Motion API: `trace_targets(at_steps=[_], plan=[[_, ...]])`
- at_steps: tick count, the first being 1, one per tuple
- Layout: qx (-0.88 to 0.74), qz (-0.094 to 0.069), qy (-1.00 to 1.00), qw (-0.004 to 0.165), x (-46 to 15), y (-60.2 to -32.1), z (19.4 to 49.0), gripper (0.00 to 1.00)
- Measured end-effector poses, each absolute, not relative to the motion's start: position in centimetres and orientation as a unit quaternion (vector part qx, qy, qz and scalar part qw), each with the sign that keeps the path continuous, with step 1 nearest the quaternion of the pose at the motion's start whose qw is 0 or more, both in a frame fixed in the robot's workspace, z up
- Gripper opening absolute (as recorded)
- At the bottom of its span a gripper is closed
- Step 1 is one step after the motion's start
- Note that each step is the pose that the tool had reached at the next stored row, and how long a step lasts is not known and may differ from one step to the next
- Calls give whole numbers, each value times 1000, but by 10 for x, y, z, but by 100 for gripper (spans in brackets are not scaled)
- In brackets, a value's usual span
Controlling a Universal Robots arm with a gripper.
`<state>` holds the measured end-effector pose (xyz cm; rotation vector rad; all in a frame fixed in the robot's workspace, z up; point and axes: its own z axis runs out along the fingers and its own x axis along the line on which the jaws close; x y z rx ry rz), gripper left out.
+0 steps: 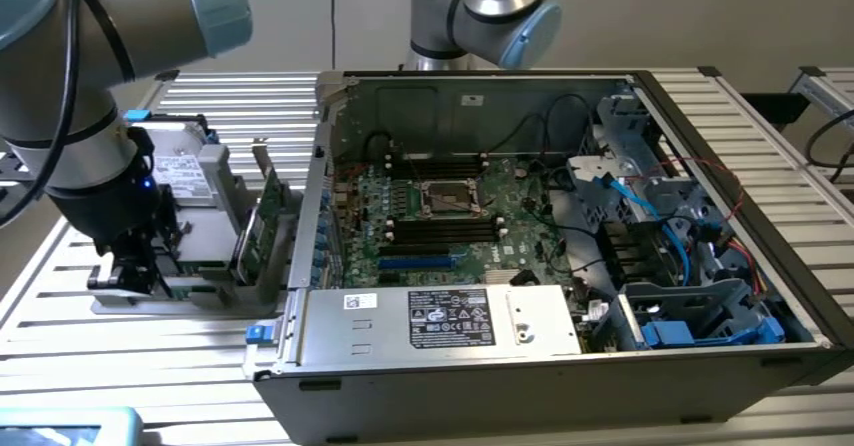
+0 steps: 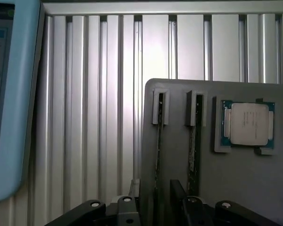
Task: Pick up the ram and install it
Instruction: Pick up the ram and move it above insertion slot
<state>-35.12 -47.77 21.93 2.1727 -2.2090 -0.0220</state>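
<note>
Over at the 9 o'clock side of the exterior view, the arm's gripper [image 1: 131, 271] hangs low over a grey fixture [image 1: 187, 301] parked on the slatted aluminium table [image 1: 227, 96], just beside the open PC case [image 1: 534, 391]. A tall green expansion card [image 1: 271, 216] stands upright in the fixture, on the side nearest the case.

Writing-wise there's not much to go on. The silver power supply [image 1: 347, 341] at the case's 6 o'clock edge carries a black label [image 1: 451, 318] plus a white barcode sticker [image 1: 360, 301], but the print is too small to read. Same goes for the markings on the processor chip [image 2: 247, 123].

That chip turns up in the wrist view: square metal lid on a green board, seated in its own pocket on the fixture [image 2: 254, 188]. Also there is the ram [image 2: 158, 141], seen edge-on as a thin dark line standing in a notched grey holder, with a second stick [image 2: 192, 146] in the next holder, between the ram and the chip. The gripper [image 2: 155, 190] has its black fingers [image 2: 179, 197] apart, one on each side of the ram, with bare grey showing in the gap, so nothing is clamped. A pale blue tablet-like device [image 2: 12, 103] sits well apart on the slats.

The exterior view gives the motherboard side instead: the metal CPU socket [image 1: 447, 198] mid-board, long black slots [image 1: 441, 231] at its 6 o'clock, a blue slot [image 1: 420, 262] beyond those, and blue cables [image 1: 627, 201] at 3 o'clock.
</note>
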Motion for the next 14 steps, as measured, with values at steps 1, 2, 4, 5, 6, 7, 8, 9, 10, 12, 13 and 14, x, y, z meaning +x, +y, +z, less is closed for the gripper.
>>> trace_targets(at_steps=[1, 2, 4, 5, 6, 7, 8, 9, 10, 12, 13, 14], plan=[[701, -7, -713, 22, -351, -477, 217, 38], [701, -7, -713, 22, -351, -476, 216, 38], [701, -7, -713, 22, -351, -476, 213, 38], [701, -8, -713, 22, -351, -476, 211, 38], [701, -8, -713, 22, -351, -475, 210, 38], [701, -8, -713, 22, -351, -475, 209, 38], [701, -8, -713, 22, -351, -475, 208, 38], [701, -8, -713, 22, -351, -474, 208, 38], [701, -8, -713, 22, -351, -474, 208, 38], [701, -8, -713, 23, -351, -474, 208, 38], [701, -8, -713, 23, -351, -474, 207, 38], [701, -8, -713, 23, -351, -473, 207, 38]])
